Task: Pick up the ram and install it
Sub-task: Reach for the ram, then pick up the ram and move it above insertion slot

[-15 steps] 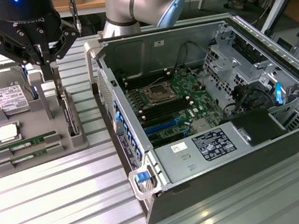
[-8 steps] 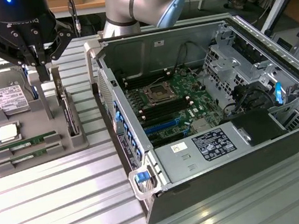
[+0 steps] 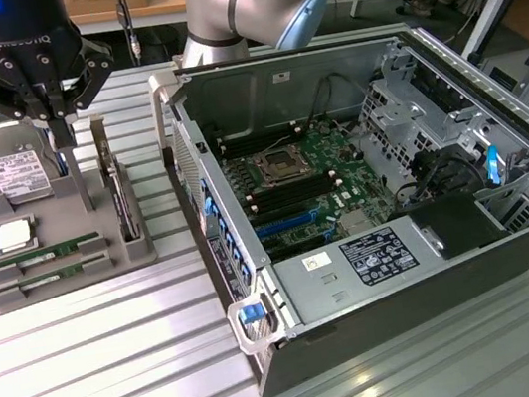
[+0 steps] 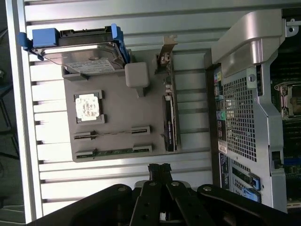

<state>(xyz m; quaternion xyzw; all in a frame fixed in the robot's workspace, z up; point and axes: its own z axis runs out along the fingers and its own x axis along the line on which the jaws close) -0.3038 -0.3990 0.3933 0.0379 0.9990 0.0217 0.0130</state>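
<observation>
1. The black robot gripper (image 3: 58, 130) hangs over the back of the flat grey plastic tray (image 3: 66, 218), near the big silver hard drive w/ a white label (image 3: 14, 173). Its fingers are pressed together & pinch nothing.
2. The ram, a long, thin green board stick (image 3: 48, 274), sits on its edge in a slot at the front of the tray, well apart from the gripper.
3. A 2nd green ram stick (image 3: 47, 252) sits just behind it, next to the square silver chip (image 3: 11, 236).
4. Each stick's 2 ends rest in little grey holders (image 3: 93, 262). The middle is bare, so the long top edge is free to grab.
5. I think the ram is v. light & stiff, but thin. It could crack if squeezed hard.
6. Best spot to hold, prob.: the 2 flat sides near the middle of the top edge, so it won't tip. The sides look smooth, so it may slip.
7. The open grey metal pc box (image 3: 408, 276) stands just beside the tray, on the exterior view's right. The ram isn't in it yet.
</observation>
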